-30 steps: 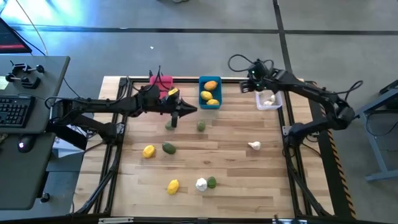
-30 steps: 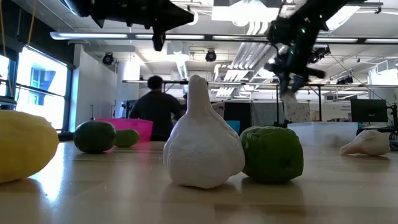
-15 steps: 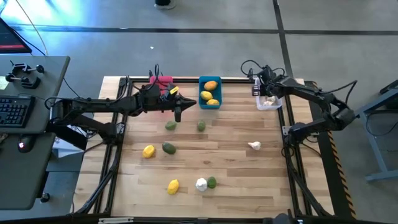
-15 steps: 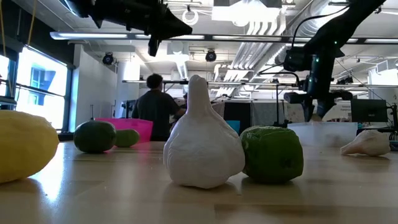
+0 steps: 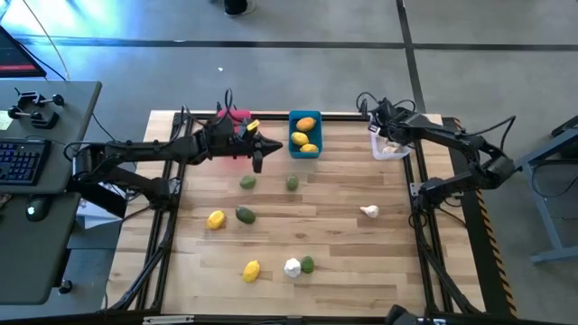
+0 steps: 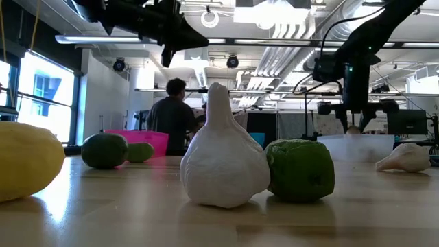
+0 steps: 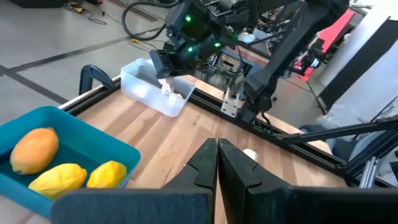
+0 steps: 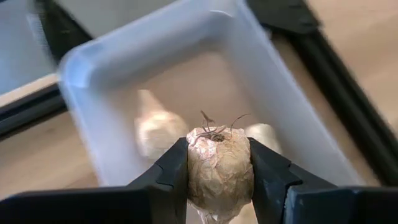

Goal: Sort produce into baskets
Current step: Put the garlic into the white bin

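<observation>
Right gripper point(image 8: 219, 171) pinches a garlic bulb point(image 8: 218, 167) over the white bin point(image 8: 112, 53), half hiding two others inside. Left gripper point(image 7: 217, 163) hangs closed, empty.

Grey floor point(image 5: 271, 72) crossed by dark lines surrounds the wooden table point(image 5: 334, 235). A grey desk point(image 5: 54, 217) carries a keyboard point(image 5: 20, 161) (and a mouse). Ceiling pipes point(image 6: 274, 41) and bright windows point(image 6: 38, 96) frame a standing person point(image 6: 170, 116).

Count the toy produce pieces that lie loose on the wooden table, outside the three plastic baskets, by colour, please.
Yellow lemon-like toy fruits: 2
Green roundish toy fruits: 4
White garlic-like toy bulbs: 2
Total: 8 loose pieces
</observation>
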### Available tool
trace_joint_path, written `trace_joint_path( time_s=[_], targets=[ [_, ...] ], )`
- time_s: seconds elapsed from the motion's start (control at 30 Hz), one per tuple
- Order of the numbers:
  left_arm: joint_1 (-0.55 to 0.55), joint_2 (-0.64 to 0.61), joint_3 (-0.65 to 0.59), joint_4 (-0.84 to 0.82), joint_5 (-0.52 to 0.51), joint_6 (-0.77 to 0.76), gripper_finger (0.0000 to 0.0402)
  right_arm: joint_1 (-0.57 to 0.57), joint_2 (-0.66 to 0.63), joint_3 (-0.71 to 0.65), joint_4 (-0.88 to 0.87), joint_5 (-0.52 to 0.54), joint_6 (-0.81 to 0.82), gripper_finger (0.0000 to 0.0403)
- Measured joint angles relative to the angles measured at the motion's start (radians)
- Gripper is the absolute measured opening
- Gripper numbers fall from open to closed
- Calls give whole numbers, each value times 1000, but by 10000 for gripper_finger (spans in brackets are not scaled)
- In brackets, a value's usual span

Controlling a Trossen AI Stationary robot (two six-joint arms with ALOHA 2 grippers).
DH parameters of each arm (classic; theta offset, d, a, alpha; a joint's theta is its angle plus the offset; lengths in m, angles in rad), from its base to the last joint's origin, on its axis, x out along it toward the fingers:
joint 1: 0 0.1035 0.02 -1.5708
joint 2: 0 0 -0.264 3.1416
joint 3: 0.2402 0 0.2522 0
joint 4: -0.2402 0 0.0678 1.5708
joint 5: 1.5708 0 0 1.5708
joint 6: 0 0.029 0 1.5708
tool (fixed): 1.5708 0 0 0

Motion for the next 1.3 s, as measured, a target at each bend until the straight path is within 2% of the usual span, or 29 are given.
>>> trace_joint_path(
  time_s=[0.27, 0.5, 0.67, 0.8, 1.13, 1.3],
  targets=[
    [13, 0, 0, 0, 24, 8, 0, 10, 0, -21, -47, 23, 158, 110],
    [13, 0, 0, 0, 21, 23, 0, 50, 0, -77, 6, 53, 268, 110],
    [21, 0, 0, 0, 20, 26, 0, 67, 1, -111, 66, 51, 283, 111],
    [21, 0, 0, 0, 28, 29, 0, 66, 1, -116, 58, 49, 282, 129],
    [21, -21, 0, -98, 124, 79, 0, 64, -3, -96, 44, 22, 65, 207],
    [21, -58, 0, -156, 130, 95, 0, 68, -29, -30, 32, 33, -66, 219]
  ],
)
